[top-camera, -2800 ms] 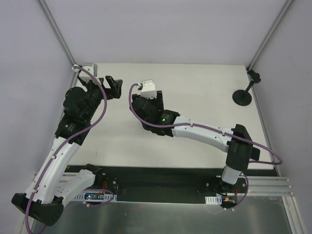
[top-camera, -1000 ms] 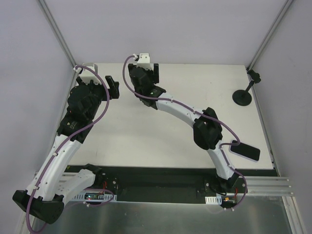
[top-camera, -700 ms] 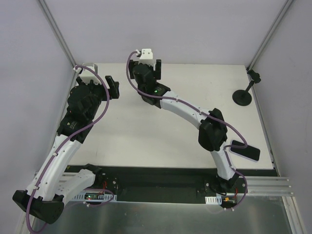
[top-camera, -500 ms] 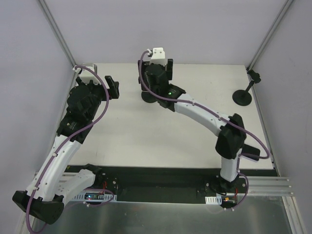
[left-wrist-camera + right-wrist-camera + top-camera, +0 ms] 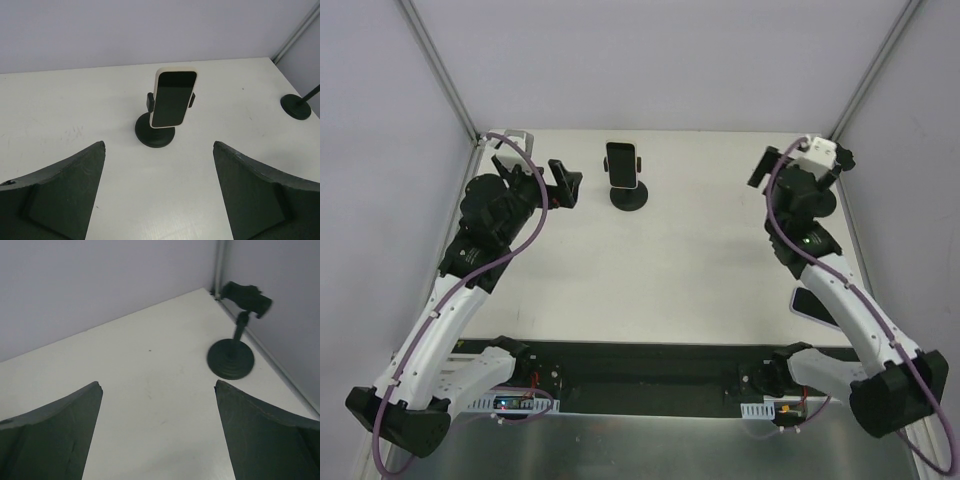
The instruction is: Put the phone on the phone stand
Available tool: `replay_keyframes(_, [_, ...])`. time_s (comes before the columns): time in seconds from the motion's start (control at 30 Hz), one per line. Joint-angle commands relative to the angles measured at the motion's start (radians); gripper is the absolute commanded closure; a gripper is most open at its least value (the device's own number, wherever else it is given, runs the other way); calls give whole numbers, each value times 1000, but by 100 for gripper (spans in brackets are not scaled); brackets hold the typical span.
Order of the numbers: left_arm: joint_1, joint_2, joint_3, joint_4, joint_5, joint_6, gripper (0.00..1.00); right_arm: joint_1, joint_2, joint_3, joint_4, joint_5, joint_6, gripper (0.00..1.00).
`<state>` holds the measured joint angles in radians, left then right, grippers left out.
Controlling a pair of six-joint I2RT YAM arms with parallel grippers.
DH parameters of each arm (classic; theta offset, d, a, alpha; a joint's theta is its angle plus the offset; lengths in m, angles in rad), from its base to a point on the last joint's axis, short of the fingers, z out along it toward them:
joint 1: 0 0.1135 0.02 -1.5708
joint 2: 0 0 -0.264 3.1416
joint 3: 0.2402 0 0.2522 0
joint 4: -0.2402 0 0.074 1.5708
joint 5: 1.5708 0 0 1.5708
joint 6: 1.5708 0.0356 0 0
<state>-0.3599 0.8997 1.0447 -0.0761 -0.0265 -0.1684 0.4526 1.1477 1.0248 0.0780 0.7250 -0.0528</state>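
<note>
Showing the phone (image 5: 173,98) held upright in the clamp of the phone stand (image 5: 155,136), at the far middle of the table (image 5: 700,260). Shows left gripper (image 5: 159,146) spread wide, holding nothing, facing the phone from nearby; right gripper (image 5: 158,385) likewise spread, holding nothing, facing a second stand (image 5: 234,358) at the far right corner.

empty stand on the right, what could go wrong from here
The empty stand is slim and sits close to the corner post. The open right gripper points toward it and could tip it. The loose phone lies flat, partly under the right arm, so it may be hard to grip or could get swept aside.
</note>
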Motion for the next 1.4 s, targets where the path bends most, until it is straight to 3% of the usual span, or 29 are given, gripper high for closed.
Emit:
replay_keyframes(0.0, [-5, 24, 3, 61, 92, -22, 13, -187, -175, -106, 17, -88, 48, 3])
replay_keyframes(0.17, [-5, 71, 8, 61, 151, -49, 14, -495, -154, -102, -42, -286, 184, 3])
replay_keyframes(0.23, [-4, 94, 9, 61, 171, -62, 14, -570, -60, -36, -156, -360, 258, 2])
replay_keyframes(0.37, [-4, 128, 15, 61, 220, -85, 14, -660, 78, 69, -211, -412, 310, 1])
replay_keyframes(0.63, [-5, 197, 24, 61, 273, -105, 18, -729, 283, 248, -258, -449, 363, 11])
replay_keyframes(0.8, [-5, 258, 34, 59, 310, -126, 18, -747, 349, 235, -169, -466, 294, 20])
replay_keyframes(1.0, [-5, 277, 43, 70, 359, -131, 19, -755, 437, 322, -156, -579, 147, 37])
replay_keyframes(1.37, [-4, 274, 25, 113, 341, -109, 20, -756, 477, 356, -136, -582, -13, 38])
